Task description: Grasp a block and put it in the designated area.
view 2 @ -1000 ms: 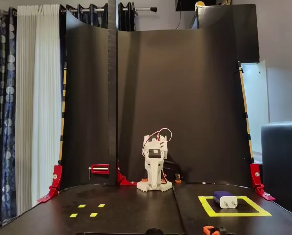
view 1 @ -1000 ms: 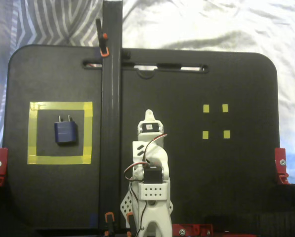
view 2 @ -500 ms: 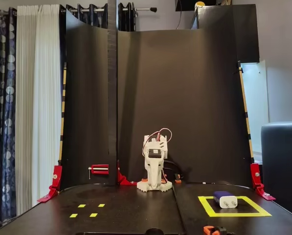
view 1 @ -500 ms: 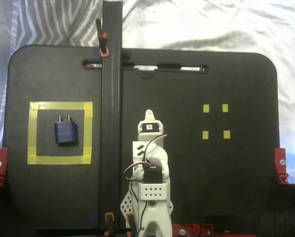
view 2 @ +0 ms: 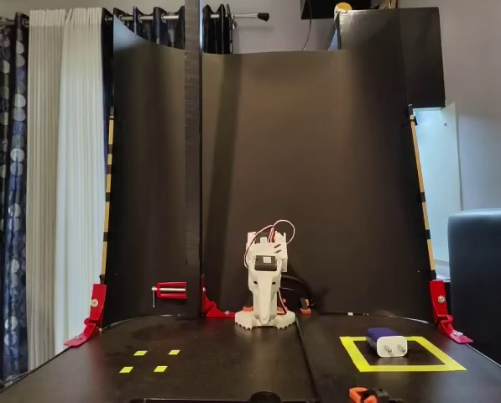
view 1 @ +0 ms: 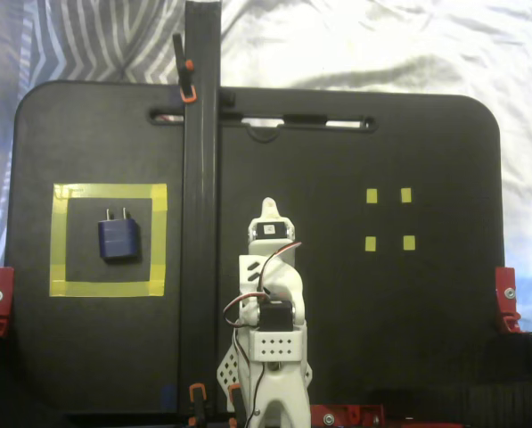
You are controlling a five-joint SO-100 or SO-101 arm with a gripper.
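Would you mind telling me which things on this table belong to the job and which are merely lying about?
Part of the job:
- block, lying inside the taped outline
- yellow tape square, the target area
- gripper, folded back, away from the block

Just there:
- four small yellow tape squares
- red clamps at the table's edges
- black vertical post

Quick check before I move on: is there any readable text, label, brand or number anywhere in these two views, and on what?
No readable text in either fixed view.
The block, lying inside the designated area: no marking can be made out on its dark blue face.
The arm: dark servo housings may carry small labels, but they are too small and blurred to read.
The four small yellow tape squares: plain, no print.
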